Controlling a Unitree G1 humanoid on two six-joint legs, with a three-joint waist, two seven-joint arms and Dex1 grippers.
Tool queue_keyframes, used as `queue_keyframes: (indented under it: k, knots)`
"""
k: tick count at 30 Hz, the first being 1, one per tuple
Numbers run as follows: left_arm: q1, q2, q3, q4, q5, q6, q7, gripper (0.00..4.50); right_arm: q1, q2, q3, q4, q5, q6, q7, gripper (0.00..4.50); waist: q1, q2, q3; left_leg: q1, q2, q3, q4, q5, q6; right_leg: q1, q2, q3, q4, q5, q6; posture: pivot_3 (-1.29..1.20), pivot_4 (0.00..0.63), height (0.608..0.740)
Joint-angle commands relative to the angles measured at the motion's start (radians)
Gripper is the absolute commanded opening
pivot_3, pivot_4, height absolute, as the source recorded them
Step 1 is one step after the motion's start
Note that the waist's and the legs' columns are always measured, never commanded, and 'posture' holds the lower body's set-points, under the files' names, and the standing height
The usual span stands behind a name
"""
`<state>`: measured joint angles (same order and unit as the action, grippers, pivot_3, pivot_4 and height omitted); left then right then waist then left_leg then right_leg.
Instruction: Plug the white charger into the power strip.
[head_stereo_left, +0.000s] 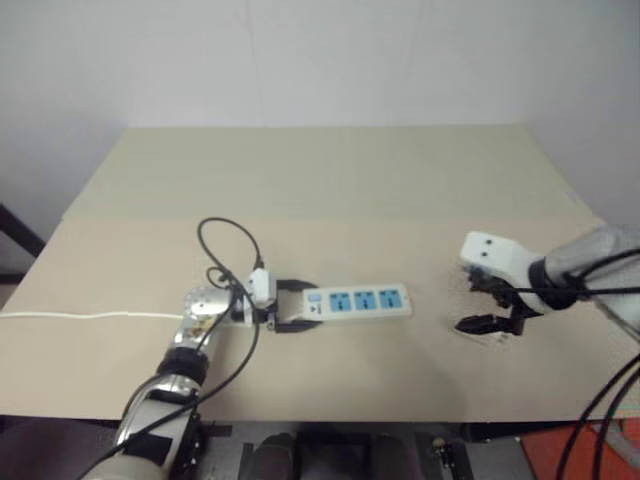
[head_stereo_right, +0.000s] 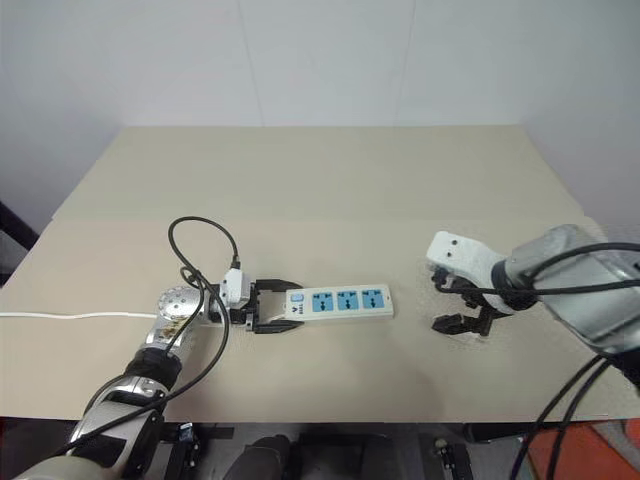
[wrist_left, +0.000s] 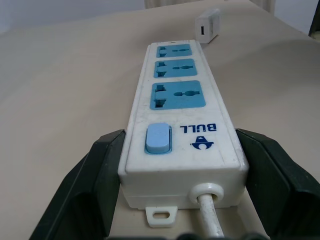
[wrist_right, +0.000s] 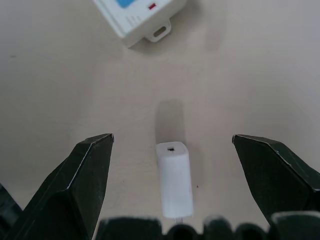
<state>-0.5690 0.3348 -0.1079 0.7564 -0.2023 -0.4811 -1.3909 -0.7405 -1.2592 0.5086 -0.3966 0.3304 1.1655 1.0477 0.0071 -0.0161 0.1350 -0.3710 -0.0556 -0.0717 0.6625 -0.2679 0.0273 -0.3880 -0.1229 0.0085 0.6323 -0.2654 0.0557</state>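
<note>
**Left gripper clamps the strip's switch end; right gripper hangs open over the charger**

The power strip (head_stereo_left: 352, 302) lies flat on the tan table (head_stereo_left: 320, 180), a little toward 7 o'clock from the tabletop's middle, its long axis running from 9 to 3 o'clock in the head views. Its three blue sockets face up, and the pale blue switch (wrist_left: 158, 138) sits at the 9 o'clock end, where the thin white cord (head_stereo_left: 70, 316) leaves and trails off toward the table's 9 o'clock edge.

The left gripper (head_stereo_left: 290, 306) is closed on that switch end: in the left wrist view its two black fingers (wrist_left: 95, 175) press against the strip's two long sides, with the cord passing out between them.

The white charger (wrist_right: 174, 177) lies on the table well apart from the strip, out past its 3 o'clock end. In the left wrist view it shows as a small white block (wrist_left: 207, 26) beyond the farthest socket.

The right gripper (wrist_right: 172, 165) points steeply down over the charger, its jaws spread wide and holding nothing. In the right wrist view the charger lies between the two black fingers (wrist_right: 82, 175), clear of both, with bare table on either side. A corner of the strip with its mounting tab shows farther off in that view.
</note>
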Motion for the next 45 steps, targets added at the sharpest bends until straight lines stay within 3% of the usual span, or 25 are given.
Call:
queue_keyframes:
  k: [1,7,25,28,36,43,45]
  knots:
    - [0.029,0.003,-0.028,-0.007,0.03,0.007,0.007,3.24,-0.042,0.016,0.047,0.02,-0.06,0.016,0.026,4.5,0.001,0.0,0.0,0.0,0.0,0.0,0.0,0.0,0.0,0.0,0.0,0.0,0.0,0.0,0.0,0.0,0.15,0.74]
    - [0.043,0.005,-0.031,-0.022,0.034,0.007,0.023,3.24,-0.056,0.038,0.114,0.062,-0.128,0.011,0.053,4.5,0.002,0.001,0.0,0.0,0.0,0.0,0.0,0.0,0.0,0.0,0.0,0.0,0.0,0.0,0.0,0.0,0.15,0.74]
    - [0.062,0.011,-0.034,-0.051,0.033,0.022,0.048,3.24,-0.033,0.081,0.138,0.136,-0.205,0.001,0.085,4.5,0.001,0.001,-0.001,0.001,-0.001,0.0,0.0,0.0,0.0,0.0,0.0,0.0,0.001,0.0,0.0,0.0,0.15,0.74]
    - [0.062,0.009,-0.036,-0.048,0.034,0.018,0.056,3.24,-0.024,0.088,0.136,0.154,-0.216,-0.011,0.089,3.9,0.002,0.001,-0.001,0.0,-0.001,0.0,0.0,0.0,0.0,0.0,0.0,0.0,0.001,0.0,0.0,0.0,0.15,0.74]
    - [0.063,0.009,-0.037,-0.04,0.036,0.012,0.068,3.24,-0.009,0.098,0.143,0.181,-0.243,-0.038,0.108,1.23,0.003,0.001,-0.001,0.001,-0.001,0.0,0.0,0.0,-0.001,0.0,0.0,0.0,0.001,0.0,0.0,0.0,0.15,0.74]
    - [0.066,0.011,-0.039,-0.046,0.035,0.018,0.068,3.24,-0.031,0.099,0.107,0.146,-0.255,-0.053,0.12,1.13,0.003,0.001,-0.001,0.001,-0.001,0.0,0.0,0.0,-0.001,0.0,0.0,0.0,0.001,0.001,0.0,0.0,0.15,0.74]
    - [0.066,0.014,-0.04,-0.049,0.031,0.025,0.058,3.24,-0.08,0.117,0.03,0.099,-0.199,-0.035,0.138,1.13,0.001,0.002,-0.001,0.001,-0.001,0.0,0.0,0.0,-0.001,0.0,0.0,0.0,0.001,0.001,0.0,0.0,0.15,0.74]
